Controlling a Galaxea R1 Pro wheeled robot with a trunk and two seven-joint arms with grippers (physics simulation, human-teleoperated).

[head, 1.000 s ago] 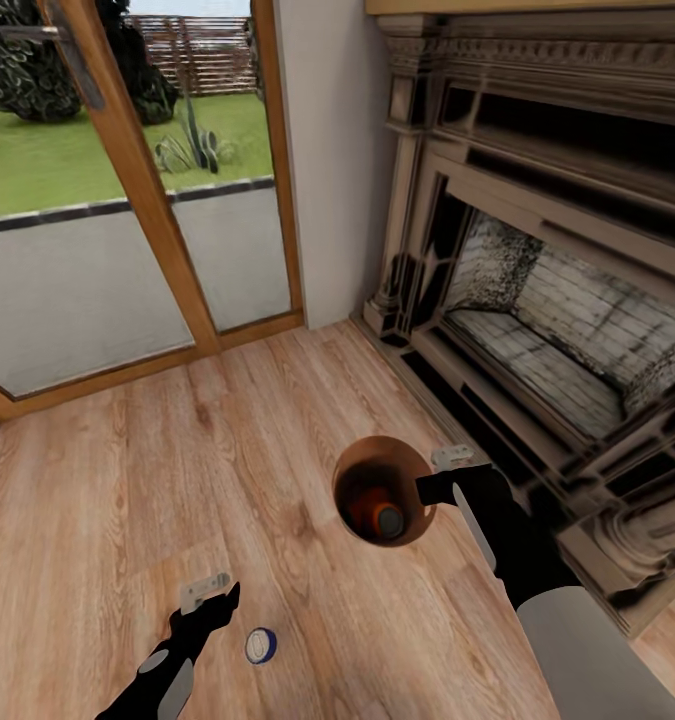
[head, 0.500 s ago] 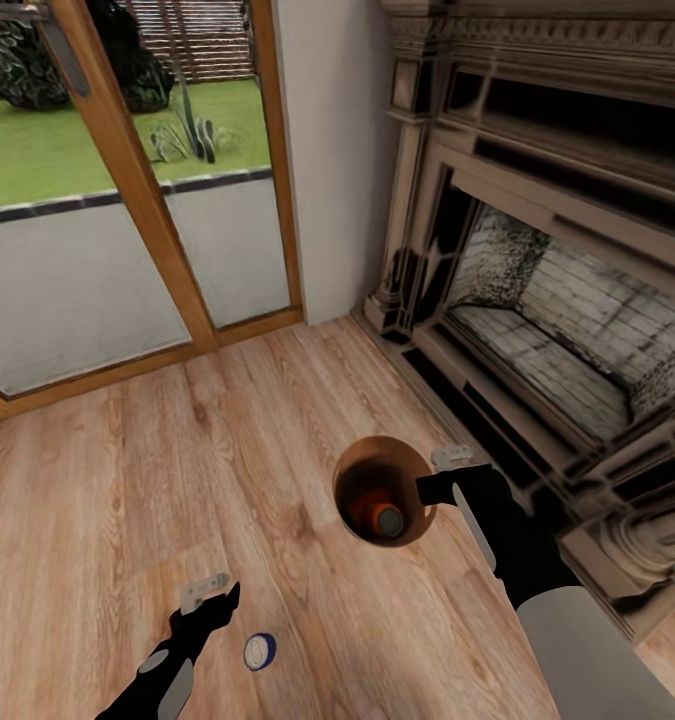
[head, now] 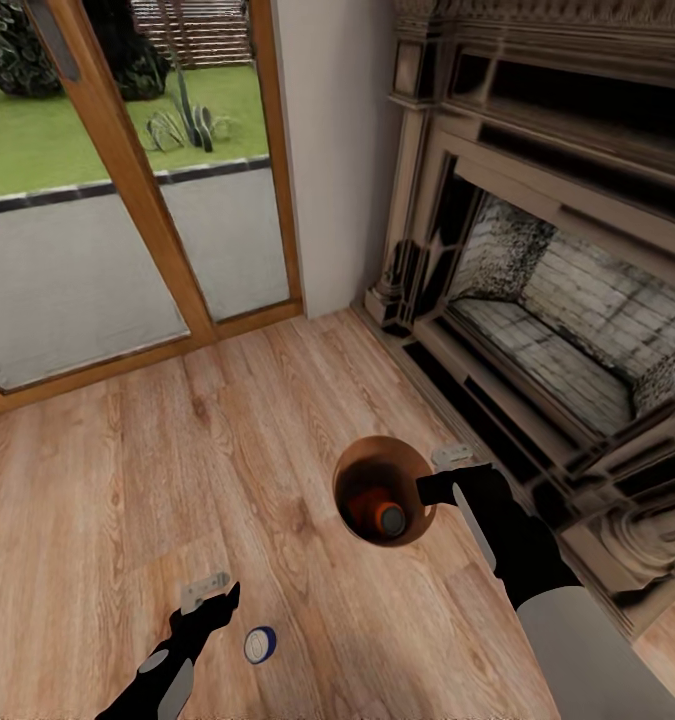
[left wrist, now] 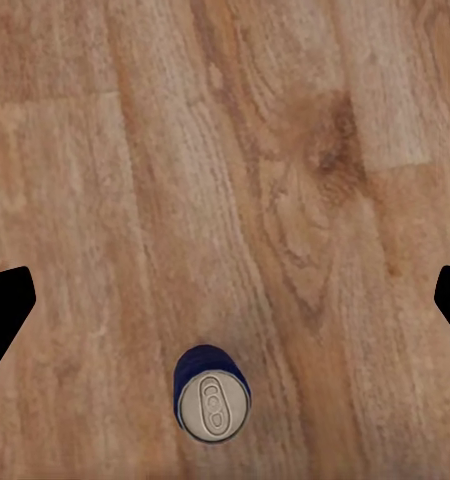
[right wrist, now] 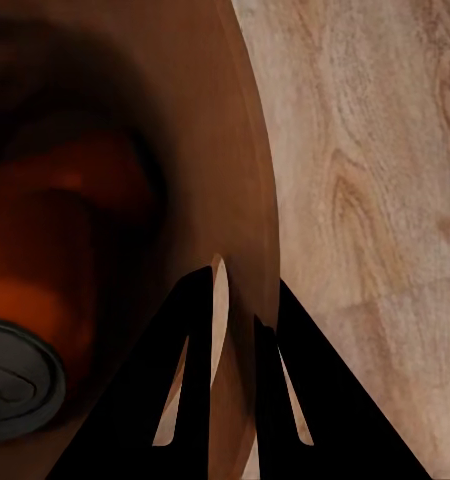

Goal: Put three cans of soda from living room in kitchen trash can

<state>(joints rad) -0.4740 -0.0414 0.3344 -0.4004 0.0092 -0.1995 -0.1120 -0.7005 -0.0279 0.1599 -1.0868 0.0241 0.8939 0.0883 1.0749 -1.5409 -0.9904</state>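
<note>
Beside the unmoved blue can [head: 260,645], only the view tilted.

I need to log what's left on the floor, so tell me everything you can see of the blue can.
The blue can is a small dark-blue cylinder with a pale grey metal-looking top; the left wrist view shows its pull tab, apparently unopened. It stands upright on the light wood plank floor, resting on nothing else. Nothing grips it: the left tool hovers just beside it, open. It sits apart from the bin, which the right tool holds by the rim.
</note>
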